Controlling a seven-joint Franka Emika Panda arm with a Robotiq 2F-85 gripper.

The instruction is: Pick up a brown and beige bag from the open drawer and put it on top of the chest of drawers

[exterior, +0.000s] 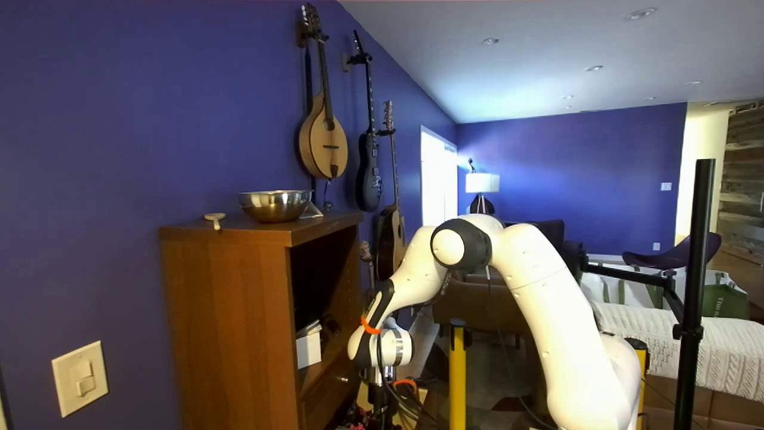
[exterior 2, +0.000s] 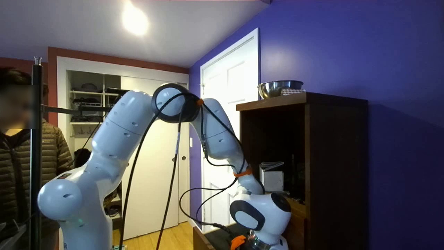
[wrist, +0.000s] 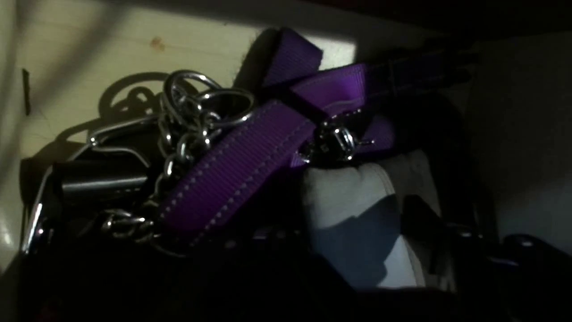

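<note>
Find the bag (wrist: 359, 219), or a likely match for it, beige with a dim brownish side, lying in the open drawer (exterior 2: 199, 239) just beside a purple strap (wrist: 241, 165); cannot tell whether touching. Judge the step in hand as the grasp, with the gripper (exterior: 382, 412) down at the drawer, partly open and closing; cannot tell any hold on the bag, for darkness across the lower wrist view. Next, likely: finish closing gently on the soft body without catching purple strap or chain (wrist: 182, 151), then lift straight clear before turning towards the chest of drawers (exterior: 233, 322). Count one bag, one drawer pulled out, one gripper, at least one purple strap and one chain. Further out, count one chest of drawers, not yet bearing the bag, with one metal bowl (exterior: 276, 208) on top in both exterior views, one small pale object (exterior: 215, 217) near the edge, one patterned item (exterior 2: 293, 92) near the bowl and one white box (exterior: 309, 351) inside. Beyond, count three hanging stringed instruments (exterior: 324, 140), two yellow posts (exterior: 458, 388), one lamp (exterior: 482, 183) and, in an exterior view, one person (exterior 2: 52, 166).
</note>
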